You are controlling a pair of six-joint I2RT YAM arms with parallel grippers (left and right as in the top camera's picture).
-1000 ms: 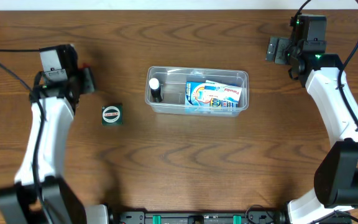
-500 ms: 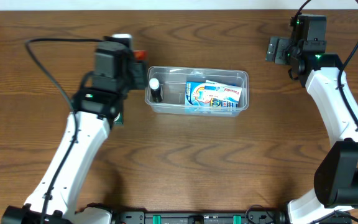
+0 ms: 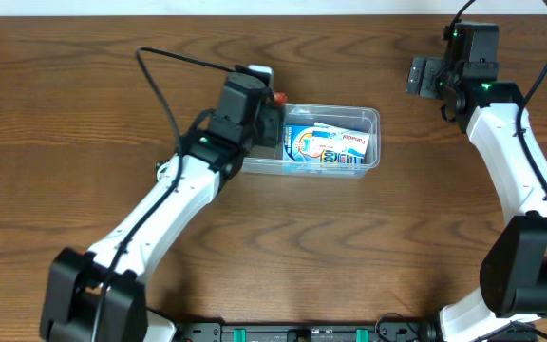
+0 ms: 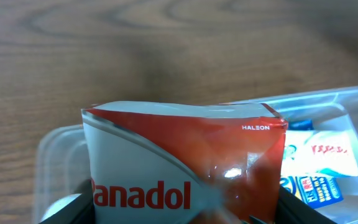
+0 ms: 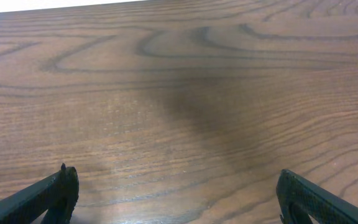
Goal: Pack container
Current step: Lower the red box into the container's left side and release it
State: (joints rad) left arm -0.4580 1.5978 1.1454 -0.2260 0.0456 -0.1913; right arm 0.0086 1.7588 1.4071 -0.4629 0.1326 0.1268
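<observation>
1. Brand on show: the left gripper holds a red-and-white cardboard box. Its face reads "anadol" in red, with the first letter cut off by the curve of the design. A small "HALEON" sits at the upper right corner.
2. The black fingers press on the box's two lower sides, closed onto it as far as its width allows.
3. A blue-and-white box lies flat inside the container. It carries red lettering, too blurred in the wrist view to read.
4. The container is a clear plastic rectangular tub, long and shallow, with rounded corners and a raised rim. It sits near the middle of the brown wooden table, its long side running left to right.
5. The held box hangs over the tub's left end, just above the rim. The left arm stretches in diagonally from the near left.
6. The blue-and-white box fills the tub's right half, and the left gripper hides the left end from overhead.
7. The right gripper hovers at the far right of the table, well apart from the tub. Its fingertips are spread wide with nothing between them, over bare wood.
8. Open tabletop surrounds the tub on every side, widest toward the near edge.
</observation>
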